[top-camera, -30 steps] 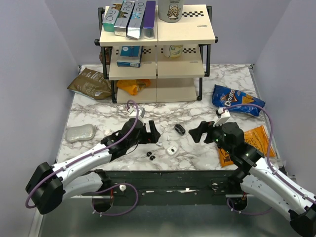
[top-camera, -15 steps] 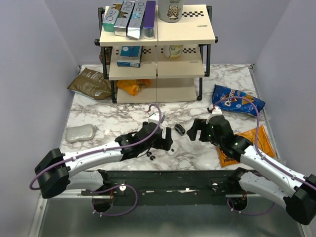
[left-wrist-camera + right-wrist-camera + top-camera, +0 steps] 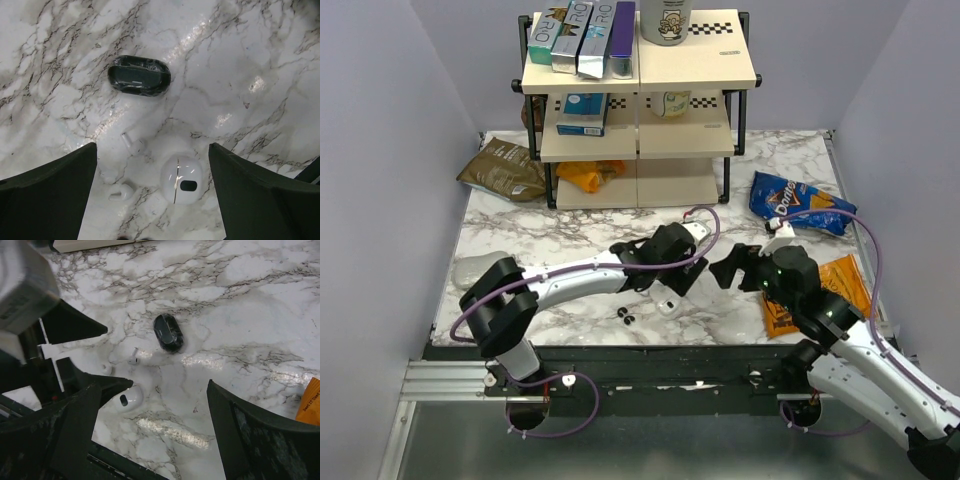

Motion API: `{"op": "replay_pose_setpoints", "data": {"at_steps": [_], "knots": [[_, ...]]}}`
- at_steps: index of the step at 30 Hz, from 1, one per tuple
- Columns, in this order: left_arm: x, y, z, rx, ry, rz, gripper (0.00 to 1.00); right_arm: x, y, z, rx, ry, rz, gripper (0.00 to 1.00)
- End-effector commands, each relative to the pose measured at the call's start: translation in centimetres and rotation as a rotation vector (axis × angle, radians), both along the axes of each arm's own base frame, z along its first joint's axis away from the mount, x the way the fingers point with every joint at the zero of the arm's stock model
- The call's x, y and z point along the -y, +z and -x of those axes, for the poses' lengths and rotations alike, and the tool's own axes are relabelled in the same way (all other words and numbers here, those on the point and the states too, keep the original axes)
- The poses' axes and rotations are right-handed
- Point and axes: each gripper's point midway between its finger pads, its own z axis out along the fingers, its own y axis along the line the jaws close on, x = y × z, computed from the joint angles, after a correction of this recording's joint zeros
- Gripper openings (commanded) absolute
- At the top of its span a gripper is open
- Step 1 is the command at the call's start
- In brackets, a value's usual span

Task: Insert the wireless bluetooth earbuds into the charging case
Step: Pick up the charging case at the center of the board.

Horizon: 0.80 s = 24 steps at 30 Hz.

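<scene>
A: The black buds [image 3: 623, 317] lie near the table's [image 3: 740, 190] front edge; the left gripper [image 3: 152, 145] hangs spread and empty past them.
B: It should go on to the black case and grip it. The black case [image 3: 139, 76] sits beyond; the right gripper [image 3: 155, 385] is spread too.

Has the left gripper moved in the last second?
Yes. The left gripper has swung rightward, from left of the small white oval charging case to directly behind it.
</scene>
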Motion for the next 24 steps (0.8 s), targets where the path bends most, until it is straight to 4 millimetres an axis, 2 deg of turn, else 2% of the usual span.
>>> {"op": "replay_pose_setpoints", "data": {"at_steps": [1, 6, 10, 12, 13, 14, 16, 18, 24], "knots": [[-0.6, -1.7, 0.2, -0.07, -0.168, -0.092, 0.99, -0.2, 0.3, 1.9, -0.02, 0.059, -0.026, 0.95], [-0.6, -2.4, -0.8, -0.109, -0.226, -0.103, 0.99, -0.7, 2.5, 3.2, 0.015, 0.122, -0.091, 0.95], [0.3, -2.6, -1.9, -0.124, -0.254, -0.089, 0.99, -1.1, 4.7, 4.0, 0.046, 0.171, -0.122, 0.95], [1.0, -2.4, -2.3, -0.122, -0.296, -0.08, 0.99, -1.0, 5.0, 4.2, 0.048, 0.174, -0.12, 0.96], [1.1, -3.3, -2.4, -0.141, -0.303, -0.097, 0.99, -1.0, 5.3, 4.3, 0.053, 0.175, -0.124, 0.96], [1.8, -2.8, -2.8, -0.135, -0.315, -0.086, 0.99, -0.9, 5.7, 4.3, 0.061, 0.177, -0.13, 0.96], [2.2, -3.8, -2.8, -0.157, -0.326, -0.1, 0.99, -1.0, 6.0, 4.5, 0.067, 0.186, -0.14, 0.96], [2.8, -3.9, -3.1, -0.156, -0.336, -0.088, 0.99, -0.9, 6.5, 4.7, 0.079, 0.186, -0.15, 0.96], [3.1, -5.1, -3.6, -0.161, -0.327, -0.102, 0.99, -0.7, 6.6, 4.7, 0.081, 0.179, -0.147, 0.96]]}}
